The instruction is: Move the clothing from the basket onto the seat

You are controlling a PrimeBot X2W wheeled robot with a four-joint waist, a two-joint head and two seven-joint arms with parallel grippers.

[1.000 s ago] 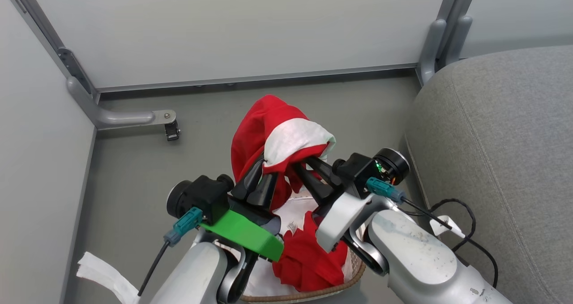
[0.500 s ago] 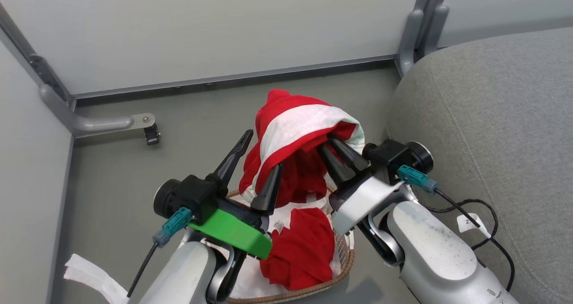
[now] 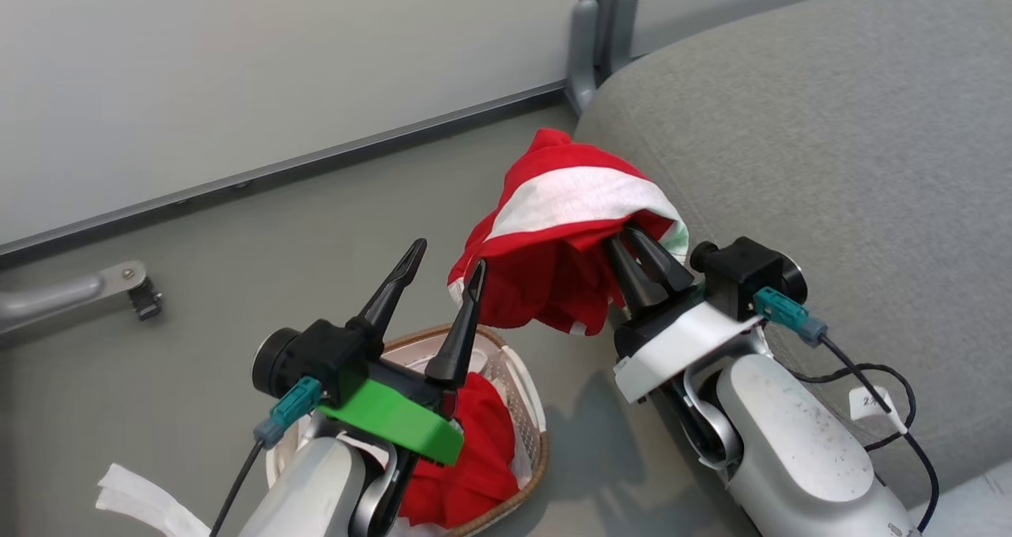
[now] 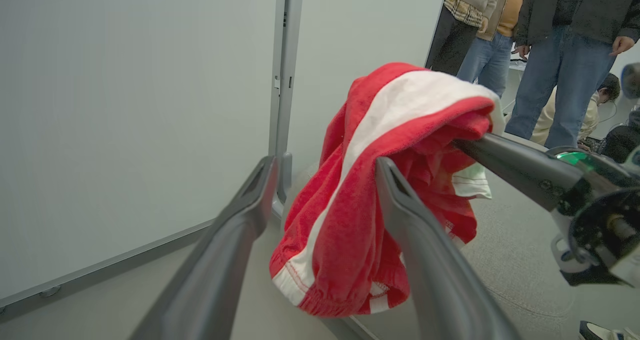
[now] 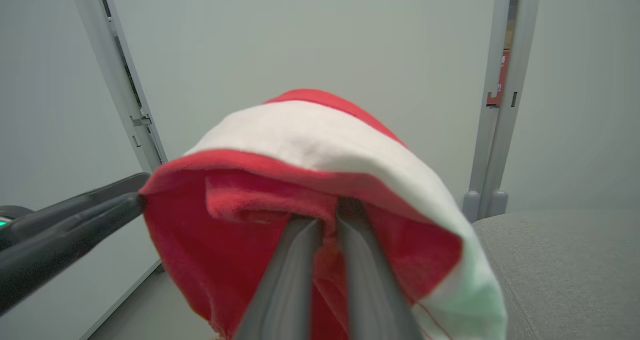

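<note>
The red garment with white panels (image 3: 565, 228) hangs in the air beside the grey seat (image 3: 830, 141), draped over my right gripper (image 3: 628, 235), which is shut on it. The same red-and-white garment (image 4: 380, 180) (image 5: 320, 180) hangs in both wrist views. My left gripper (image 3: 447, 256) is open, its fingers beside the hanging cloth with nothing between them. Below it the white perforated basket (image 3: 526, 391) with the brown woven rim stands on the floor. The plain red garment (image 3: 466, 466) lies inside it.
Pale partition walls (image 3: 237, 70) with a grey post (image 3: 597, 31) close off the back. A metal foot bracket (image 3: 118, 284) lies on the grey floor at left. A white cloth strip (image 3: 138, 497) lies by my left forearm. Several people's legs (image 4: 550, 54) stand beyond the seat.
My left gripper opened and let go of the red-and-white garment. The right gripper carried it up and right toward the seat. The camera turned right, shifting the whole picture.
</note>
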